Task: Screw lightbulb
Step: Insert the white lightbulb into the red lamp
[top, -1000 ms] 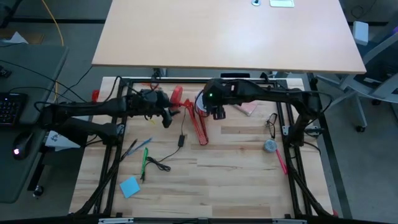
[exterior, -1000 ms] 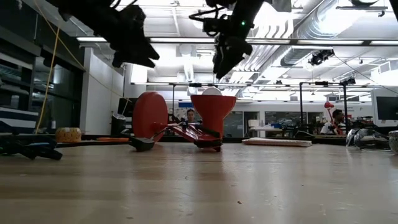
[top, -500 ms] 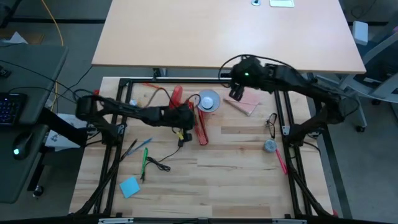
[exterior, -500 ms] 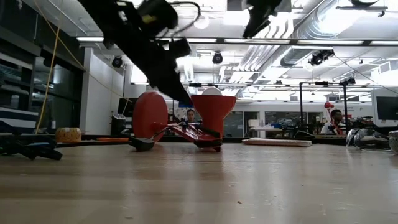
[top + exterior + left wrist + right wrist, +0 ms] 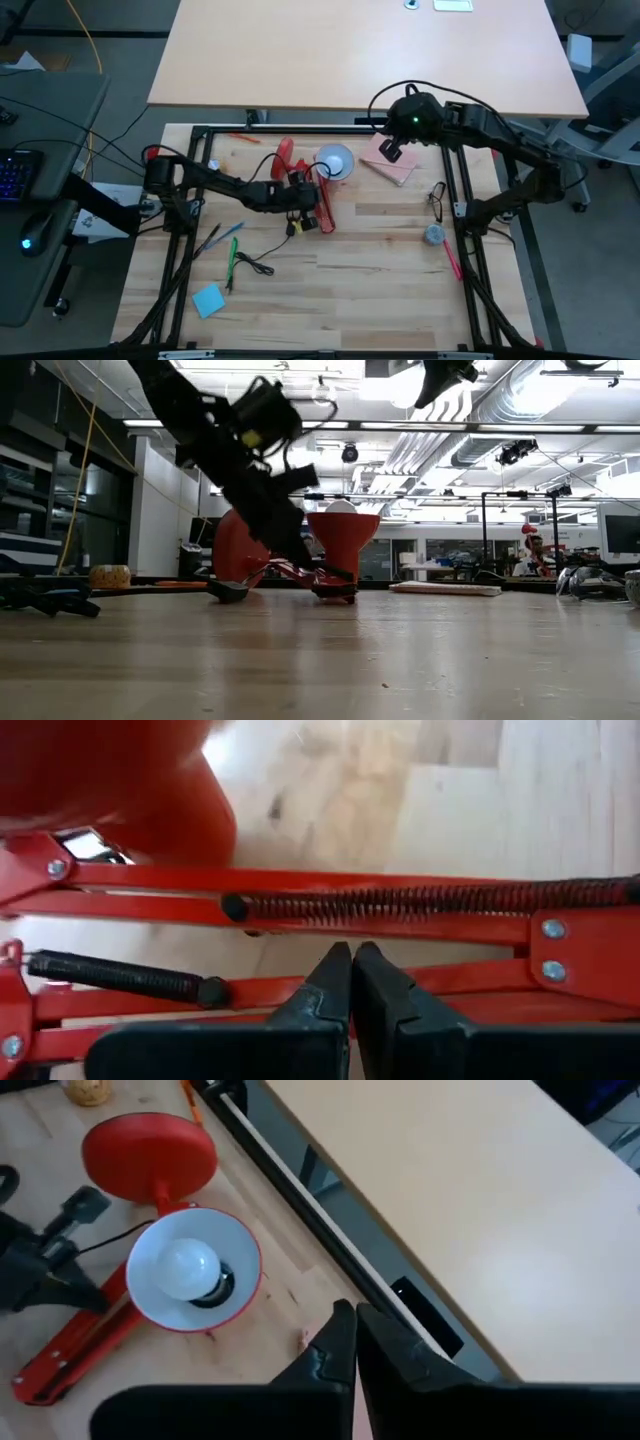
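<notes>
1. Already the lightbulb (image 5: 186, 1267) sits in the red lamp's shade (image 5: 243, 1250), which rests on the wooden surface (image 5: 380, 290).
2. Risk: the left gripper (image 5: 352, 982), fingers together and empty, hovers at the lamp's sprung arm (image 5: 400, 902); a nudge could tip the lamp.
3. Well above, the right gripper (image 5: 355, 1342) is closed and empty, so it cannot steady the bulb.
4. Behind the surface lies an open lab with a seated person (image 5: 541, 552).

I see my left gripper (image 5: 352, 982) low over the table near its middle, fingers pressed together, arm stretched out from the left, while my right gripper (image 5: 355, 1342) hangs high at the far edge, fingers likewise together.
</notes>
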